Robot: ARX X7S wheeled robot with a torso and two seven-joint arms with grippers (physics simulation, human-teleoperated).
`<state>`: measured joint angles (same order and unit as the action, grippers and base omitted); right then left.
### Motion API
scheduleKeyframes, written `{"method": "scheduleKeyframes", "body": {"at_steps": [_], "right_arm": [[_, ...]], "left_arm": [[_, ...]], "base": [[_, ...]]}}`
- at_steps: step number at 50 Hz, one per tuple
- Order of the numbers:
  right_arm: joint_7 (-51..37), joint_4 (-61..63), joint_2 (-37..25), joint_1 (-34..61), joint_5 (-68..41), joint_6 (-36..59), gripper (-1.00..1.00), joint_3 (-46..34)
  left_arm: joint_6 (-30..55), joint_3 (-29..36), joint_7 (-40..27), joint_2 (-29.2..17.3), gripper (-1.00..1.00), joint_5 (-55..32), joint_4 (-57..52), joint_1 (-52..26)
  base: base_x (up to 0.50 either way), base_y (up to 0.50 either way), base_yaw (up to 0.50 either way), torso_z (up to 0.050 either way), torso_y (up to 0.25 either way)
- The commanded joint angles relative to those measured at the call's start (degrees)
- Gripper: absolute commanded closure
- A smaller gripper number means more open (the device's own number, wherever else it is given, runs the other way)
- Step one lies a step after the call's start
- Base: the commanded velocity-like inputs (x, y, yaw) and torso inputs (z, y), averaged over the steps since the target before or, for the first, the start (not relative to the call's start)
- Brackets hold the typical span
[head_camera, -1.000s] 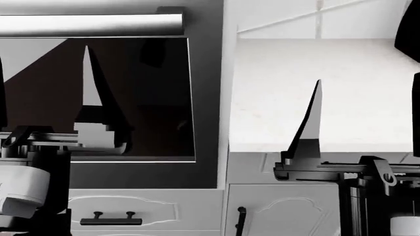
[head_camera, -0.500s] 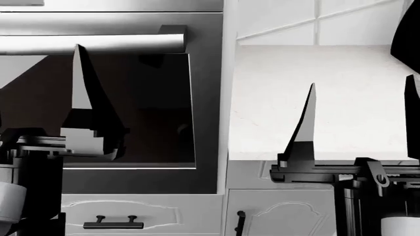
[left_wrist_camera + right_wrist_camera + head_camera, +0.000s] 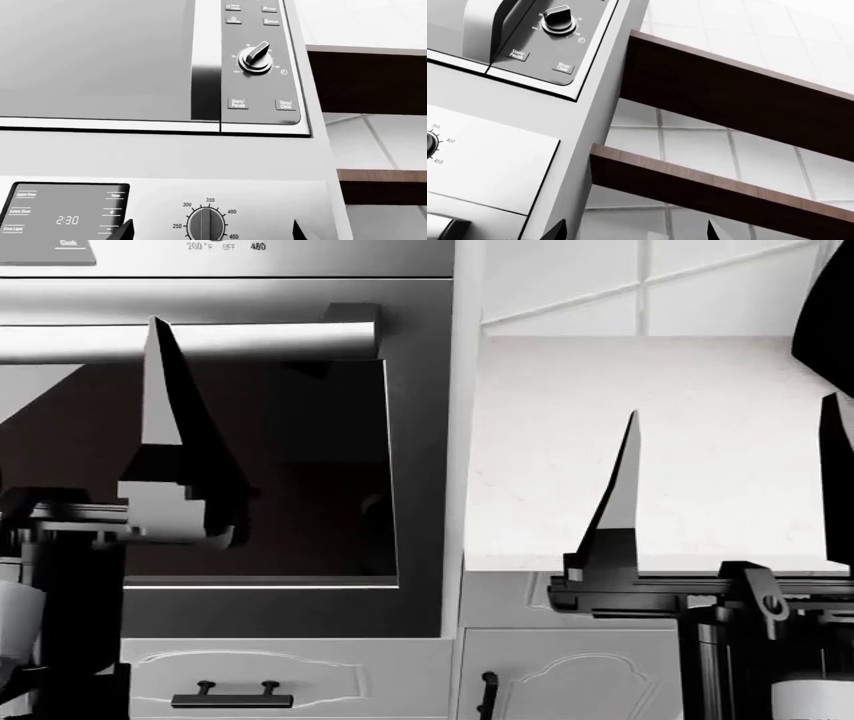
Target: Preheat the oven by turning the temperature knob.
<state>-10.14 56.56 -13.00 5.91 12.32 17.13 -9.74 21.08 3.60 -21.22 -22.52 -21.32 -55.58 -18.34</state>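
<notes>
The oven (image 3: pixel 267 490) fills the left half of the head view, its dark glass door framed in silver-grey metal with the long bar handle (image 3: pixel 254 340) running across the upper left of the frame. The left gripper (image 3: pixel 80 440) stands in front of that door at the left edge, one pointed finger (image 3: pixel 167 410) reaching up across the handle; its partner is out of frame, so only the wide spread seen in the left wrist view tells that the fingers are released and hold nothing. In that wrist view the temperature knob (image 3: pixel 207 225) sits at the bottom centre, ringed by numbers from 250 to 450, just beside a dark display (image 3: pixel 67 212) reading 2:30; the two fingertips flank the knob without touching it. Higher in that picture a smaller dial (image 3: pixel 256 56) sits on the appliance above. The right gripper (image 3: pixel 731 490) hovers over the white counter (image 3: pixel 561 440) in the right half of the head view, fingers parted and empty. White drawers (image 3: pixel 254 675) with black handles lie below the oven
</notes>
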Motion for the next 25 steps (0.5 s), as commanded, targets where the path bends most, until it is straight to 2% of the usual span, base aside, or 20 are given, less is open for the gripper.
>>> {"method": "scheduleKeyframes", "body": {"at_steps": [1,9,12,13,14,16,18,20,25], "right_arm": [[-0.14,0.13,-0.01,-0.12,0.05,0.21,-1.0,-0.1],[-0.2,0.51,-0.05,-0.23,0.48,0.48,-1.0,-0.46],[-0.26,0.13,-0.07,-0.33,0.68,0.27,-1.0,-0.7],[-0.25,0.22,-0.06,-0.33,0.87,0.36,-1.0,-0.9],[-0.25,0.23,-0.03,-0.33,0.87,0.39,-1.0,-0.92],[-0.24,0.36,-0.08,-0.34,0.77,0.44,-1.0,-0.86],[-0.22,0.63,-0.11,-0.28,0.53,0.62,-1.0,-0.58],[-0.26,0.77,-0.1,-0.28,0.43,0.72,-1.0,-0.45],[-0.17,0.9,-0.08,-0.3,0.23,1.23,-1.0,-0.46]], "left_arm": [[17.76,-2.07,-6.68,-1.52,-1.0,-8.99,-1.69,-11.25],[29.26,-6.05,-13.21,-1.44,-1.0,-21.47,-3.7,-17.06],[35.72,-9.2,-20.0,-2.15,-1.0,-32.04,-4.06,-21.74],[40.54,-11.72,-27.81,-2.8,-1.0,-40.64,-1.83,-25.92],[42.56,-11.89,-31.31,-3.43,-1.0,-49.2,-1.0,-28.39],[46.51,-10.34,-37.25,-5.22,-1.0,-55.56,0.37,-36.24],[47.2,-10.15,-42.75,-6.19,-1.0,-62.75,2.1,-40.75],[46.37,-10.11,-45.76,-6.21,-1.0,-67.3,3.27,-41.19],[47.43,-6.62,-50.06,-6.82,-1.0,-71.56,8.04,-48.27]], "base": [[0.0,0.0,0.0,0.0,0.0],[0.0,0.0,0.0,0.0,0.0],[0.0,0.0,0.0,0.0,0.0],[0.0,0.0,0.0,0.0,0.0],[0.0,0.0,0.0,0.0,0.0],[0.0,0.0,0.0,0.0,0.0],[0.0,0.0,0.0,0.0,0.0],[0.0,0.0,0.0,0.0,0.0],[0.0,0.0,0.0,0.0,0.0]]}}
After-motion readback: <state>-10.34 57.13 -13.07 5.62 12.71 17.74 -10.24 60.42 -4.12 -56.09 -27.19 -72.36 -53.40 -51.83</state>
